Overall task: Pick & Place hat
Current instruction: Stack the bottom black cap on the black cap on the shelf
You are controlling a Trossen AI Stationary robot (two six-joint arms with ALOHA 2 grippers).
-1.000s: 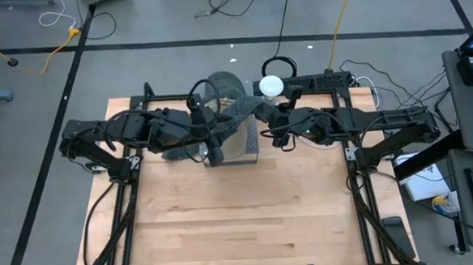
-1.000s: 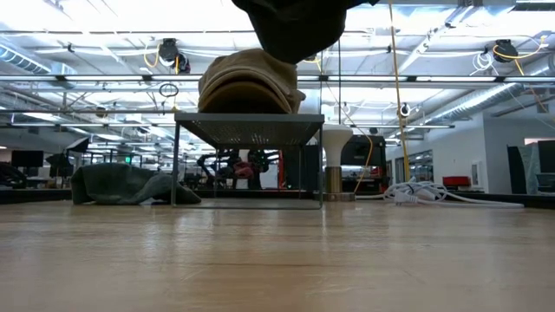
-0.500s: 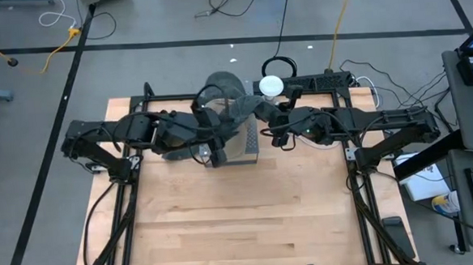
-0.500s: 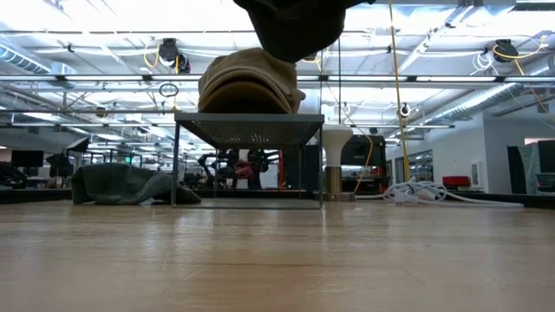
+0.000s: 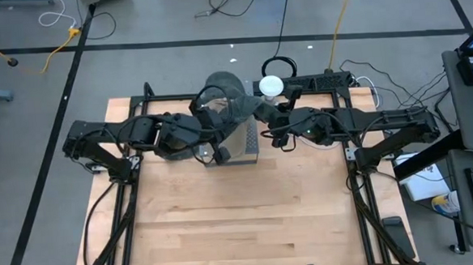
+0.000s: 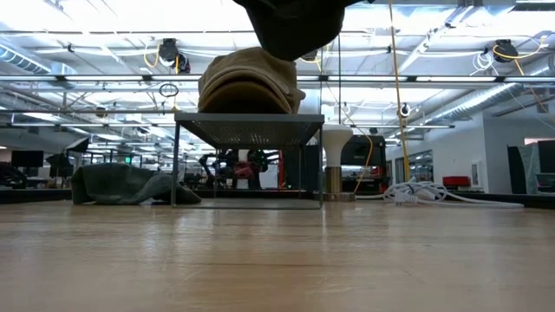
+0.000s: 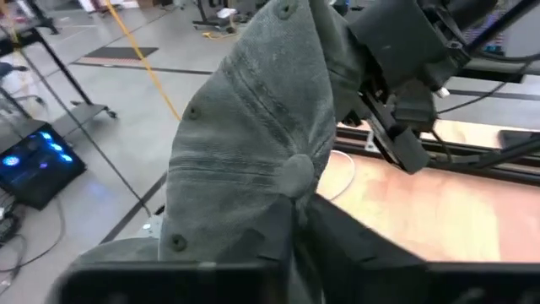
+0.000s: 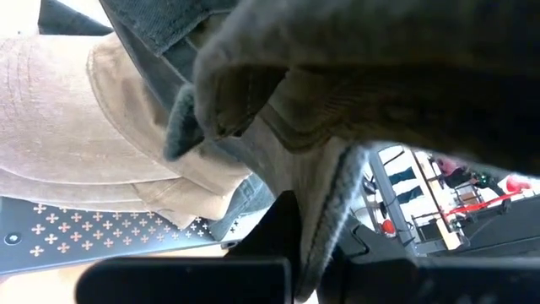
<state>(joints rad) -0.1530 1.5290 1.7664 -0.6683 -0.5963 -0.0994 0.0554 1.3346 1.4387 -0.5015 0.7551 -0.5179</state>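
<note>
High view, both end effectors pinching grey hat over rack, tan hat beneath.

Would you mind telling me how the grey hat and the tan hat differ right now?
The grey hat hangs in the air, pinched by both tools; the tan hat rests on the metal rack. The grey hat is stretched out and dark; the tan hat sits domed and pale. Both are soft caps.
</note>
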